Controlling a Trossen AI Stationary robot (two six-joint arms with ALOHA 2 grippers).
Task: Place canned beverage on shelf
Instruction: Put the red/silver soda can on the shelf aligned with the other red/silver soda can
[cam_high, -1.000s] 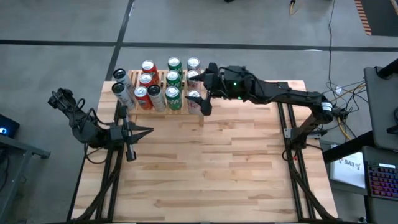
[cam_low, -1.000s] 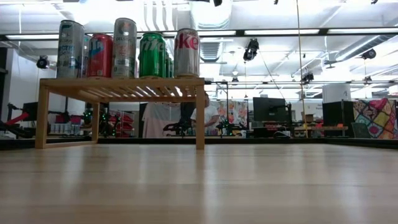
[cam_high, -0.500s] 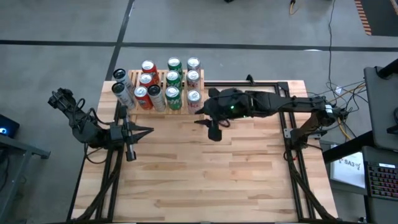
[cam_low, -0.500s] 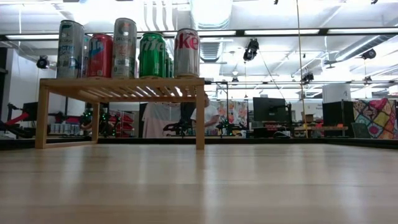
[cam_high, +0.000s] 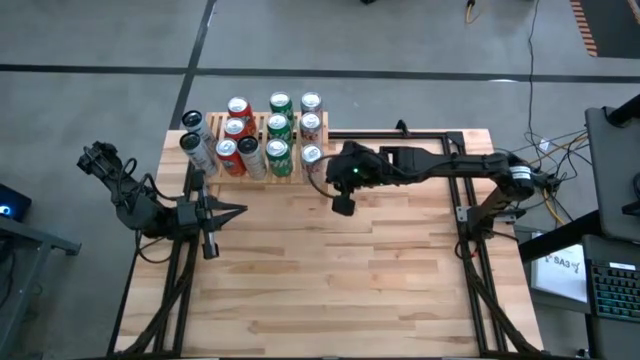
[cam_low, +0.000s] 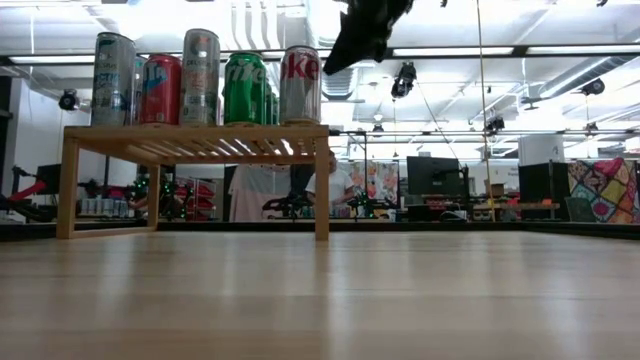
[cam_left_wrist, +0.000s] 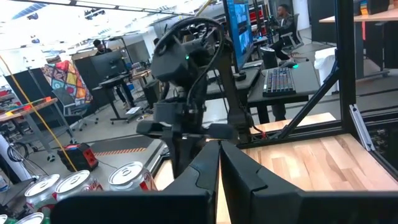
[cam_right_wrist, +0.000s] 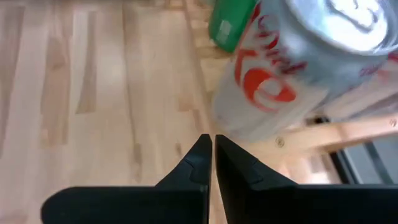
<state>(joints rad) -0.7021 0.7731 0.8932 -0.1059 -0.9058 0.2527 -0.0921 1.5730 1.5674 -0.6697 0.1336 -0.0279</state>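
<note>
Robotics lab or workshop: open hall, ceiling strip lights (cam_low: 450, 51), ducting, rows of desks with monitors (cam_low: 432, 176), keyboard (cam_left_wrist: 281, 81), concrete floor (cam_high: 110, 35).

red, green and silver cans (cam_high: 262, 135) stand on a pale wood shelf (cam_low: 195, 134), on a light striped plank table (cam_high: 330, 270), beside black arms.

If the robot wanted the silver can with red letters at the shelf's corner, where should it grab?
Probably around the silver can's round middle, coming from the open table side: it stands upright at the shelf's corner, with a green can close beside it.
</note>
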